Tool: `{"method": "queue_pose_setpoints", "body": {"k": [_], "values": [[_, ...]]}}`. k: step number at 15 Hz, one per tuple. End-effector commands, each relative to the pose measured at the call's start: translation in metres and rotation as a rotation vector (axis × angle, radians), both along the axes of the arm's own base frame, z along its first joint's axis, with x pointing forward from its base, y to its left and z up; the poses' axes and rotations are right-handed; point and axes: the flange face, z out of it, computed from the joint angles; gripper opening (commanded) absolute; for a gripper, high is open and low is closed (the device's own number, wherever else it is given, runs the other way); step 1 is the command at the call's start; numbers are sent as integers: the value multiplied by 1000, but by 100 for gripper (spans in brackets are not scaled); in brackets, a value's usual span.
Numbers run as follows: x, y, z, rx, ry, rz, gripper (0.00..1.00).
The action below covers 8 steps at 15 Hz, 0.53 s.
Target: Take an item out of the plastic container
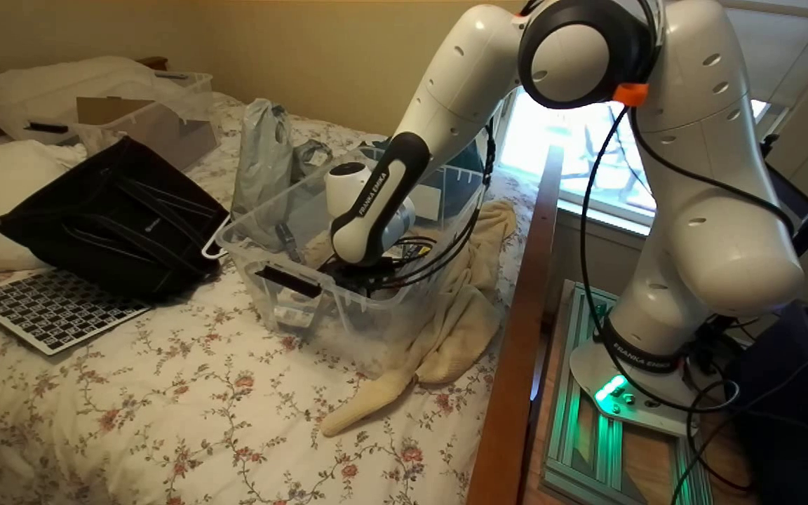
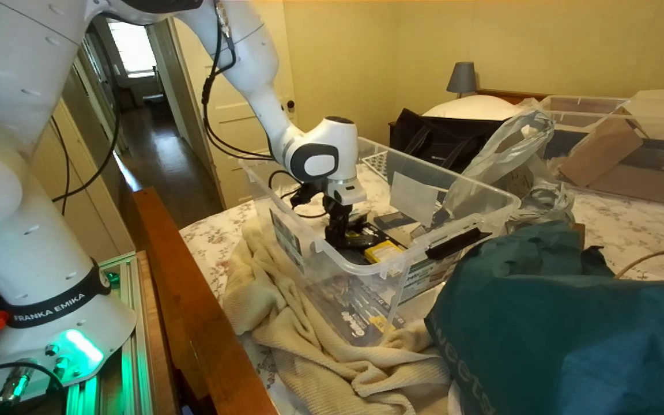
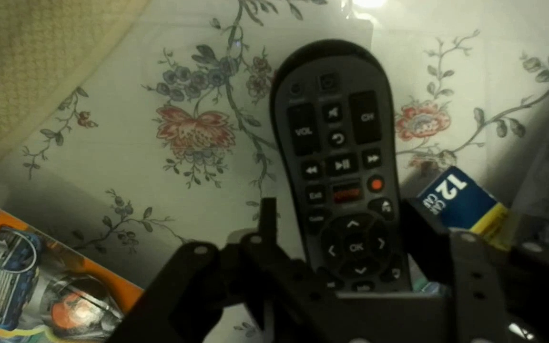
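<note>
Yellowish walls [image 1: 327,56] back a flowered bed [image 1: 236,407]; a window [image 1: 576,140] glows.

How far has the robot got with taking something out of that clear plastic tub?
Done: the gripper is down inside the plastic container.
In hand: its open fingers flank a dark remote control, apparently the chosen item; the wrist view shows a gap between remote and one finger, so it isn't gripped yet.
Left to do: probably close on the remote and lift it out, as it lies inside the container.

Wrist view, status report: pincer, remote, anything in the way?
Pincer open, straddling remote. Remote inside plastic container, not yet gripped. Blue-and-yellow box close beside it, possible snag.
</note>
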Motion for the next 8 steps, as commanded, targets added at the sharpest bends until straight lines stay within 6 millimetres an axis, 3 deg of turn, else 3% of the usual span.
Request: {"method": "queue_pose_setpoints", "body": {"k": [1,3,8], "values": [[3,0,-6,-15,-14,8,36],[2,0,-2,-16,-21,7,29],[-6,5,23,-22,-42,10,29]]}}
